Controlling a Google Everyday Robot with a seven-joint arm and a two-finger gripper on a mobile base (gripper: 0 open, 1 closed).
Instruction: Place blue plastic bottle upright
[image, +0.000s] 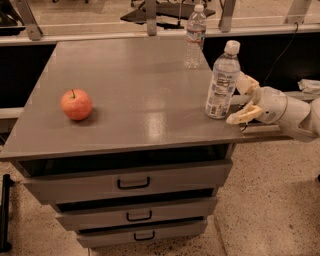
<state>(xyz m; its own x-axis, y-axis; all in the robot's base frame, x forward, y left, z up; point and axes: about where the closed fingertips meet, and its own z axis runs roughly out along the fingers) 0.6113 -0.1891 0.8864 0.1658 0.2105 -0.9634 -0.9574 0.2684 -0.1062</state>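
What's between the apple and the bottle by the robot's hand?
Only bare tabletop, in the camera view, between apple and blue plastic bottle; the gripper is beside it, open.

Rounded white arm, seemingly yellowish jaws at table edge.

Dim warm light, glare on tabletop, claw bright beside the blue plastic bottle

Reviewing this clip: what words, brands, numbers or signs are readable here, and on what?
No text is readable.
Label on the blue plastic bottle: dark print, too blurred to read.
Band on the far bottle: too small to read.
The gripper, open just right of the blue plastic bottle, shows no markings.
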